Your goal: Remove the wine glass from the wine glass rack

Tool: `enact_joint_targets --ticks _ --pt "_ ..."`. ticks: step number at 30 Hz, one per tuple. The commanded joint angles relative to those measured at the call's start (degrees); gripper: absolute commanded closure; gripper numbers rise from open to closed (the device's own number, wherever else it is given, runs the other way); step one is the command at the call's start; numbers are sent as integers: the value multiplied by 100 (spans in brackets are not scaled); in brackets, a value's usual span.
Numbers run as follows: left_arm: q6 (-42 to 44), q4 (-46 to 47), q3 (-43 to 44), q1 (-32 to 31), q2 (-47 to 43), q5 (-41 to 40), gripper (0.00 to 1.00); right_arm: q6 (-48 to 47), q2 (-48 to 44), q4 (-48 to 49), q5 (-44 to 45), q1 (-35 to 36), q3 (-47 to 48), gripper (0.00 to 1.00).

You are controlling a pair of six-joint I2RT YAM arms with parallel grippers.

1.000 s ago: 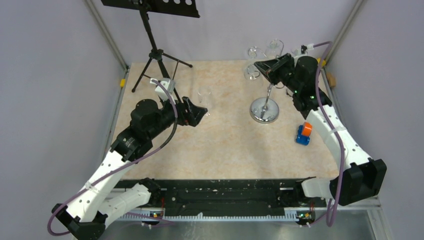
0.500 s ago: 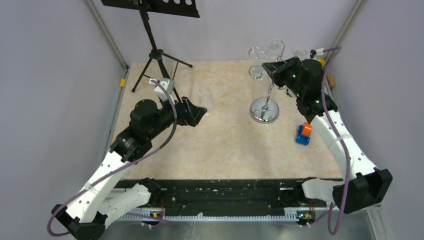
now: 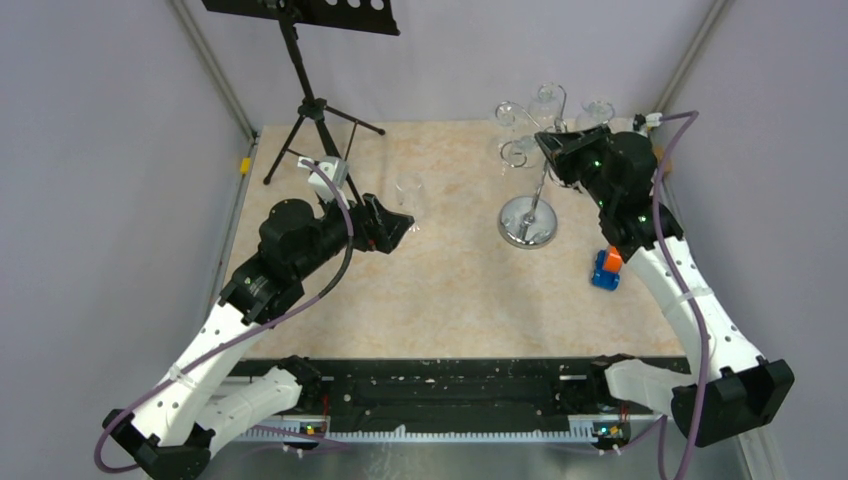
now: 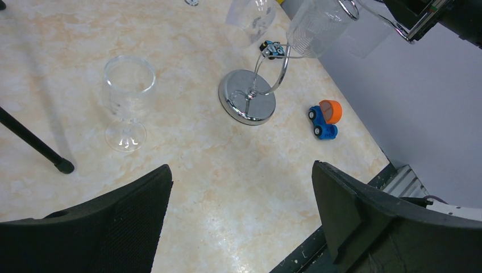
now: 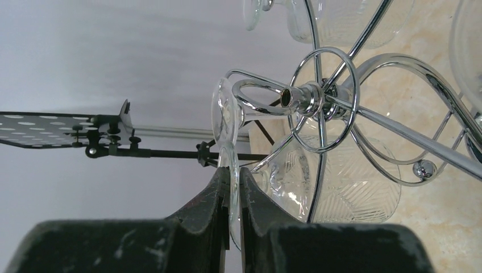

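Observation:
The chrome wine glass rack (image 3: 527, 222) stands at the back right, with several glasses hanging bowl-down from its scroll arms (image 5: 321, 99). My right gripper (image 3: 548, 143) is up at those arms, shut (image 5: 230, 176) on the thin round foot of one hanging wine glass (image 5: 226, 122). That glass's patterned bowl (image 5: 341, 182) sits just right of my fingers. Another wine glass (image 3: 407, 190) stands upright on the table (image 4: 128, 94). My left gripper (image 3: 398, 224) hovers beside it, open (image 4: 241, 187) with nothing between its fingers. The rack's disc base (image 4: 247, 104) shows in the left wrist view.
A black tripod music stand (image 3: 310, 100) occupies the back left; one of its legs (image 4: 34, 145) runs close to the standing glass. A blue and orange toy truck (image 3: 606, 268) lies right of the rack's base. Walls close in at the back and right.
My right gripper and wrist have shifted to the right at the top of the rack, still pinching the glass foot. The left arm has not moved.

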Motion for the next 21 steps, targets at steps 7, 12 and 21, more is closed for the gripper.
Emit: enact_joint_targets --ticks 7,12,21 --pt "3 322 100 16 -83 6 4 860 -643 664 41 42 -186 100" --pt "-6 360 93 15 -48 10 4 1175 -537 712 -47 45 -134 100" --pt "18 378 88 16 -48 -14 4 2001 -463 849 -218 45 -323 100"
